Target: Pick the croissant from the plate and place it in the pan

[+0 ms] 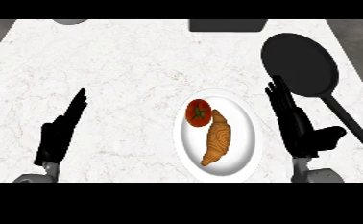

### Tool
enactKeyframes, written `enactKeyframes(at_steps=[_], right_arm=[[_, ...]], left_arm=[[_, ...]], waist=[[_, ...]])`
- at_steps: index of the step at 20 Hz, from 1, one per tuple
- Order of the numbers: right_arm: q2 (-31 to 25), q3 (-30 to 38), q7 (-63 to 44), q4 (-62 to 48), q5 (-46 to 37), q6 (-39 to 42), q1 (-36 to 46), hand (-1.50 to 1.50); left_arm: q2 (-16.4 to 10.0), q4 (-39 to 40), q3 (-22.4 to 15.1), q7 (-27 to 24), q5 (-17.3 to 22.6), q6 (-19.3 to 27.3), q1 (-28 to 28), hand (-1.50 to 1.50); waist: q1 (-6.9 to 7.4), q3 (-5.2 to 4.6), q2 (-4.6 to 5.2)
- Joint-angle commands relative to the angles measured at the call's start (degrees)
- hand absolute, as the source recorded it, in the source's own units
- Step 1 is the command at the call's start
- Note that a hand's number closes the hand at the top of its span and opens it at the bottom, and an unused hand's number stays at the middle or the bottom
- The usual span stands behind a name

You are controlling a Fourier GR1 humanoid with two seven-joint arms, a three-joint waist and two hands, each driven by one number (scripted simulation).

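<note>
Golden-brown and ridged, the croissant (217, 139) lies on the white plate (245, 122) just to the left of my right fingers (281, 98), its long curve running roughly alongside them. It tapers to a point at each end, and the layered bands across its back look flaky, so I judge it would crush if pinched hard across the middle. A glossy red tomato (199, 113) with a green stalk touches its far tip, on the side away from my right hand (296, 124); I would come in from my own side so as not to nudge it.

Both my hands are released and hold nothing. My right fingers are straight and point away from me, with the thumb spread out to the right. My left hand (60, 131) rests well off to the left of the plate, fingers straight and slanting up, doing no work.

Just beyond my right fingertips sits the pan (300, 64), matt black and round with a shallow wall, its long handle (344, 115) running back past my thumb on the right. That layout suits me: plate on one side of my right hand, pan ahead of it, so the carry should be short. The pick has not begun.

Under it all is a pale marble counter (127, 64) with faint reddish veins, smooth and flat. At its far edge, a dark block (227, 24) and a grey rounded shape (69, 21) are cut off from sight, and I cannot tell what they are.
</note>
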State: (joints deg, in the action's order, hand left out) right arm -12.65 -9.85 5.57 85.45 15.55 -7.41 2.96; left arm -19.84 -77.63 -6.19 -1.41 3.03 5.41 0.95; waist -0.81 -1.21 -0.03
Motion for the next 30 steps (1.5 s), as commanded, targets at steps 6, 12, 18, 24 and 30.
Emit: enactKeyframes(at_steps=[6,12,18,24,30], right_arm=[[-4.47,-4.48,-6.47,8.58,-3.30,6.33,15.33,1.50],[-13.41,-4.53,-13.21,27.10,-14.89,-2.07,-6.51,-1.50],[-21.08,-3.97,-22.32,35.05,-23.32,1.08,-5.07,-1.50],[-26.76,-4.24,-36.36,35.63,-20.44,12.82,4.86,-1.50],[-22.05,-17.91,-45.41,24.56,-28.13,19.63,15.60,-1.50]], left_arm=[[10.27,-8.94,-3.62,-6.13,1.56,2.02,5.87,0.00],[12.12,-13.38,-6.08,-2.66,2.07,1.50,1.90,0.00],[11.55,-13.30,-6.17,-5.51,1.99,-0.22,-1.30,0.00],[12.81,-12.99,-5.90,-5.32,1.93,0.04,-0.08,0.00],[13.56,-10.78,-6.51,-6.27,0.31,0.24,2.16,0.00]], waist=[[2.01,1.11,-0.44],[-0.20,1.19,-0.38],[0.65,1.15,-0.16],[1.48,1.11,0.00],[2.88,1.05,0.36]])
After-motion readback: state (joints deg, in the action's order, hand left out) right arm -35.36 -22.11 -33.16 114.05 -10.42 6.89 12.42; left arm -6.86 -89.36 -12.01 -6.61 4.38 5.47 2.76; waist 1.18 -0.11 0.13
